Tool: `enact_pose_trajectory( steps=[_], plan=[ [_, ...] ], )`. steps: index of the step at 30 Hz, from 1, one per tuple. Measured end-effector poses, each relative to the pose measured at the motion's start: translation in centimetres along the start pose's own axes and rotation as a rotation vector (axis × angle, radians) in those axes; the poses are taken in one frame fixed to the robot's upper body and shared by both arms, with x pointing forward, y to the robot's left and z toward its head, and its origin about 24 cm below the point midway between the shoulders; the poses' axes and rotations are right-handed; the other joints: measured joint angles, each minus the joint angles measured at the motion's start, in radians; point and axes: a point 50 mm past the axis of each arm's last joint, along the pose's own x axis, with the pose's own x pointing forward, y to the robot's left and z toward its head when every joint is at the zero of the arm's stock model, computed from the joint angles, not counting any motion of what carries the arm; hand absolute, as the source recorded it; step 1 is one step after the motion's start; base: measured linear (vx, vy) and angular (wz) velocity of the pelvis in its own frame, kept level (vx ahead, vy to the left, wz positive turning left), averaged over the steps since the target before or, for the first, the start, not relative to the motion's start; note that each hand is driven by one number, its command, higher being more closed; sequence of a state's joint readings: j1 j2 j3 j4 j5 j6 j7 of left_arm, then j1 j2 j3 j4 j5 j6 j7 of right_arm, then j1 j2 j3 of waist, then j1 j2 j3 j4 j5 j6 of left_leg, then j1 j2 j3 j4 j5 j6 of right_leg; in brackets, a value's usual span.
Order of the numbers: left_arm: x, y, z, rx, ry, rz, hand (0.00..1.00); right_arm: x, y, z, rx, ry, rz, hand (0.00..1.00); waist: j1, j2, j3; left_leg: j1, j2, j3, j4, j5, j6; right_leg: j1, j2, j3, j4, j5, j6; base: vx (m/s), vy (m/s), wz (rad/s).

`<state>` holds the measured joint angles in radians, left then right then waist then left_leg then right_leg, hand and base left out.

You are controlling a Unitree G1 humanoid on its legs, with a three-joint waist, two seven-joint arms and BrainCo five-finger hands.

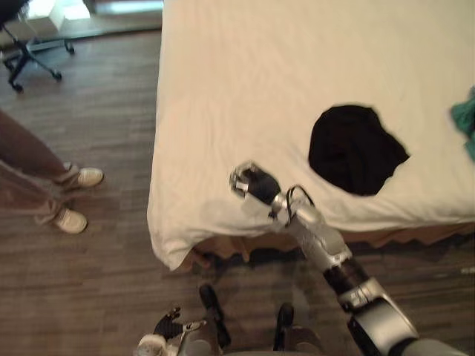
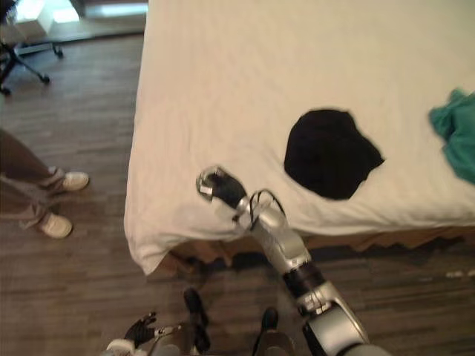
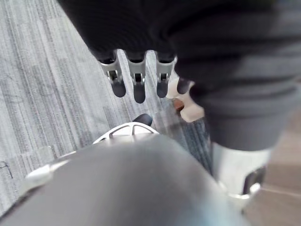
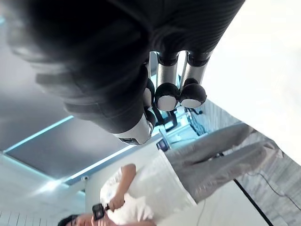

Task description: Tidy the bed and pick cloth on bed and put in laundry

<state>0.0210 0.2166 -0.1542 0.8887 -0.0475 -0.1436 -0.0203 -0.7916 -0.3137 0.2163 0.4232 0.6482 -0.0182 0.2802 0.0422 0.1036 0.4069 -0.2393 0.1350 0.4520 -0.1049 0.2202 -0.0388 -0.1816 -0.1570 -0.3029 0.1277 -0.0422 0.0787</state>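
A wide bed (image 1: 415,215) covered with a smooth cream sheet (image 1: 245,81) stands on a dark wood-plank floor (image 1: 89,282). A crumpled black cloth (image 1: 355,148) lies in a rounded heap on the sheet, near the front edge of the bed. A crumpled teal cloth (image 2: 456,130) lies farther to the right on the bed, apart from the black one.

The robot's right hand (image 1: 251,182) reaches in from the lower right and sits over the sheet close to the bed's front left corner. It is to the left of the black cloth and clear of it. In its wrist view, its fingers (image 4: 167,75) are straight side by side and hold nothing, with the room beyond them. Whether the hand touches the sheet cannot be told.

The left hand (image 1: 169,325) hangs low beside the robot, above the floor and short of the bed. Its fingers (image 3: 137,77) point straight down at the planks, relaxed and empty.

A person in pale shoes (image 1: 87,176) stands on the floor off the bed's left side. A black office chair on wheels (image 1: 26,52) stands farther back on that side.
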Motion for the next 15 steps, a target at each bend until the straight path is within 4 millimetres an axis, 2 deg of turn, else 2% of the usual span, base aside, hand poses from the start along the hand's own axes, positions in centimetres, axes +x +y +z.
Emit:
enact_pose_trajectory(
  steps=[3,5,7,9,11,13,15],
  plan=[
    [0.3,-0.3,1.2,-0.013,-0.044,-0.005,0.00,-0.4,-3.1,1.1,-0.015,-0.012,-0.130,1.00,0.010,0.042,0.021,-0.040,-0.015,-0.015,0.000,0.002,0.002,-0.048,-0.015,-0.005,0.013,0.001,0.005,-0.05,0.060,0.12],
    [0.5,-0.3,2.0,-0.021,-0.079,-0.001,0.00,-1.6,-6.0,1.7,0.000,-0.028,-0.251,1.00,0.011,0.074,0.036,-0.058,-0.027,-0.027,0.000,-0.005,-0.005,-0.073,-0.034,-0.006,0.030,-0.004,0.016,-0.01,0.073,0.10],
    [0.6,-0.2,2.4,-0.024,-0.100,0.001,0.00,-2.1,-6.8,2.4,0.030,-0.089,-0.286,1.00,0.010,0.082,0.039,-0.063,-0.034,-0.025,0.000,-0.002,-0.002,-0.082,-0.044,0.004,0.044,-0.005,0.020,0.05,0.043,-0.05],
    [0.6,-0.1,3.1,-0.026,-0.137,0.003,0.00,-3.2,-7.7,2.2,0.066,-0.123,-0.335,1.00,0.006,0.081,0.039,-0.054,-0.041,-0.026,0.000,0.001,0.002,-0.089,-0.054,0.013,0.050,-0.009,0.025,0.06,0.035,-0.08],
    [0.7,0.0,4.9,-0.047,-0.232,0.006,0.00,-5.7,-9.1,1.5,0.158,-0.196,-0.420,1.00,0.002,0.078,0.040,-0.040,-0.047,-0.018,0.000,-0.002,0.000,-0.095,-0.066,0.031,0.082,-0.027,0.033,0.08,0.008,-0.13],
    [0.6,0.6,5.7,-0.069,-0.278,0.029,0.00,-7.6,-9.1,0.1,0.260,-0.246,-0.470,1.00,-0.008,0.061,0.043,-0.012,-0.045,0.008,0.000,-0.009,-0.002,-0.092,-0.068,0.050,0.101,-0.042,0.032,0.07,-0.023,-0.29],
    [0.5,1.1,5.7,-0.096,-0.286,0.057,0.00,-11.2,-8.3,-4.0,0.388,-0.243,-0.571,1.00,-0.036,0.019,0.039,0.044,-0.039,0.043,0.000,-0.027,-0.010,-0.061,-0.067,0.073,0.122,-0.065,0.029,0.09,-0.059,-0.40]
  ],
)
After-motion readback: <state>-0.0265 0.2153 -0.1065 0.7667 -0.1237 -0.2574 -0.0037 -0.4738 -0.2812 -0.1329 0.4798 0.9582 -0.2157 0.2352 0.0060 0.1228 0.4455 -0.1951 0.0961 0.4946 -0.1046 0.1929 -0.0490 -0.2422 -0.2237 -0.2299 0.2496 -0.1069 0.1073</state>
